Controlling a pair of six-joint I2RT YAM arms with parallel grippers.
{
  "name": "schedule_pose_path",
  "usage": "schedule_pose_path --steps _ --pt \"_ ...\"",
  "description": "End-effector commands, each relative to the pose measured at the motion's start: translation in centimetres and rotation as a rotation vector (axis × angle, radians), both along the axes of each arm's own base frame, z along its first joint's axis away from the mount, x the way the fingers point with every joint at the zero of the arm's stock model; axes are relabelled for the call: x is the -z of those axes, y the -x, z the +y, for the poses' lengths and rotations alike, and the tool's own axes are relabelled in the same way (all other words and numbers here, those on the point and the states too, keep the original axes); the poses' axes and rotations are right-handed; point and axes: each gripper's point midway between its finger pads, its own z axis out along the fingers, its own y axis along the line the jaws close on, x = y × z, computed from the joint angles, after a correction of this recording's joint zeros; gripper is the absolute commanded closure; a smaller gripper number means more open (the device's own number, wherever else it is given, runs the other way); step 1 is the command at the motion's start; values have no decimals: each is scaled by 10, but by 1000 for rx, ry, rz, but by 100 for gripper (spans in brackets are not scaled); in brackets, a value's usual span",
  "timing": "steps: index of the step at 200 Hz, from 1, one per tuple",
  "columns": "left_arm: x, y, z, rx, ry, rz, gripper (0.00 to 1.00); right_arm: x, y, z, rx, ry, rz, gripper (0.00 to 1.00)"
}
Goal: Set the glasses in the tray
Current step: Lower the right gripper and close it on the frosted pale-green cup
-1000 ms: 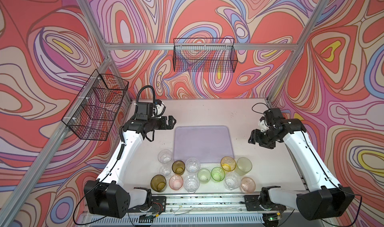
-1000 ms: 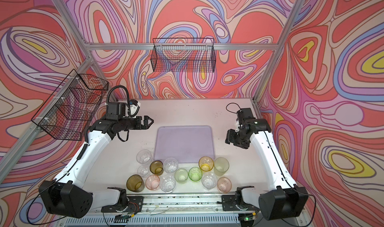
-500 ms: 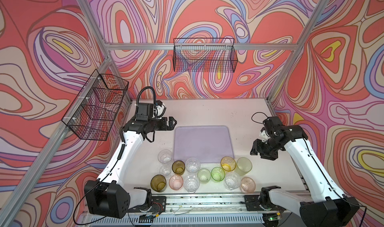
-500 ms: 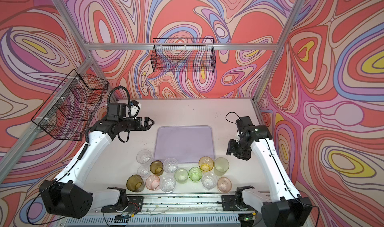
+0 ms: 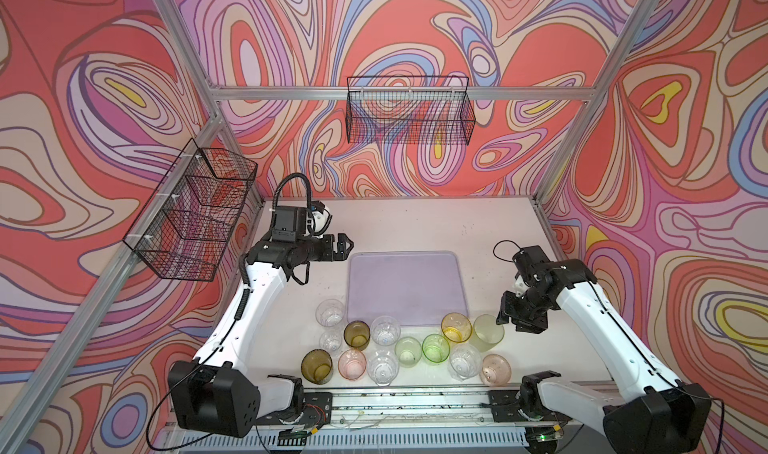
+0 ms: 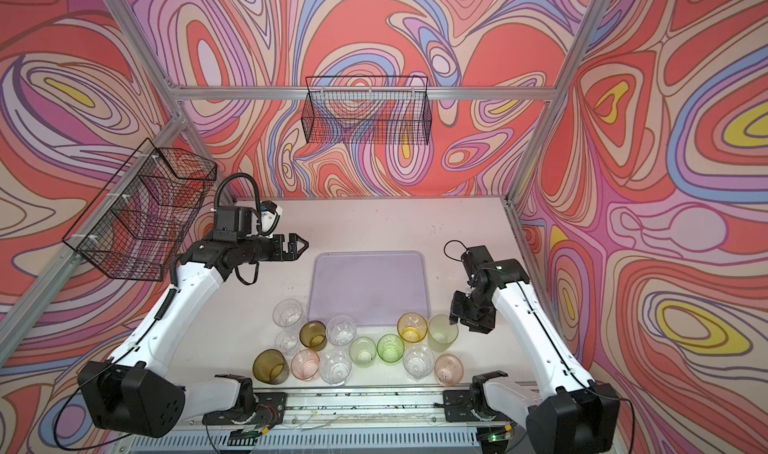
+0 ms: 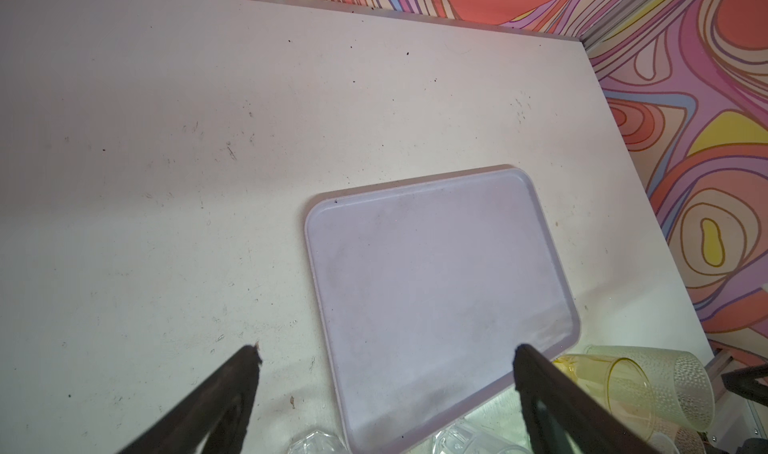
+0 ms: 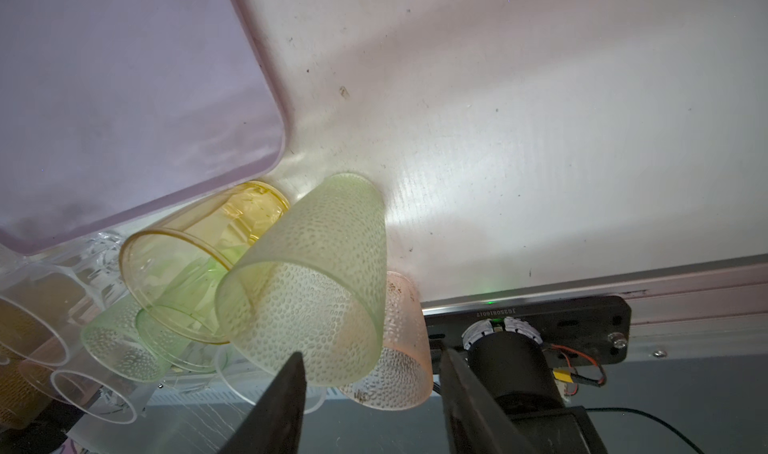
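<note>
- Trouble spot: right tool (image 8: 372, 352), half open, gripping nothing, hangs at the rim of the tall green glass (image 5: 487, 332) off the tray (image 5: 409, 260)'s near right corner.
- Yellow glass (image 5: 456, 327) stands just beside it; a skewed pinch could topple both.
- Pink glass (image 5: 494, 368) sits close, farther from the tray; a jaw could clip it.
- All glasses (image 5: 407, 350) stand on the counter (image 5: 415, 227) along the tray's near edge; tray bare.
- Left tool (image 5: 347, 244), wide open and empty, waits off the tray's far left corner.
</note>
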Motion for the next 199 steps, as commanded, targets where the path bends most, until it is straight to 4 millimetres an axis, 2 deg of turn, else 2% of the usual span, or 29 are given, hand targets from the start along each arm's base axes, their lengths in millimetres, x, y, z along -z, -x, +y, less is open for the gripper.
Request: schedule_pose_path --steps 1,28,89,155,199 --pt "-2 1 -2 9 12 -11 2 3 -2 2 7 0 -24 48" --pt "-1 0 -3 9 14 -7 2 10 1 3 3 4 -5 60" --pt "1 0 -3 8 15 2 2 19 1 2 12 31 3 64" --pt "2 -1 -3 6 15 7 2 33 2 7 6 34 28 77" --pt "4 -2 -2 1 12 13 2 32 2 3 4 61 24 81"
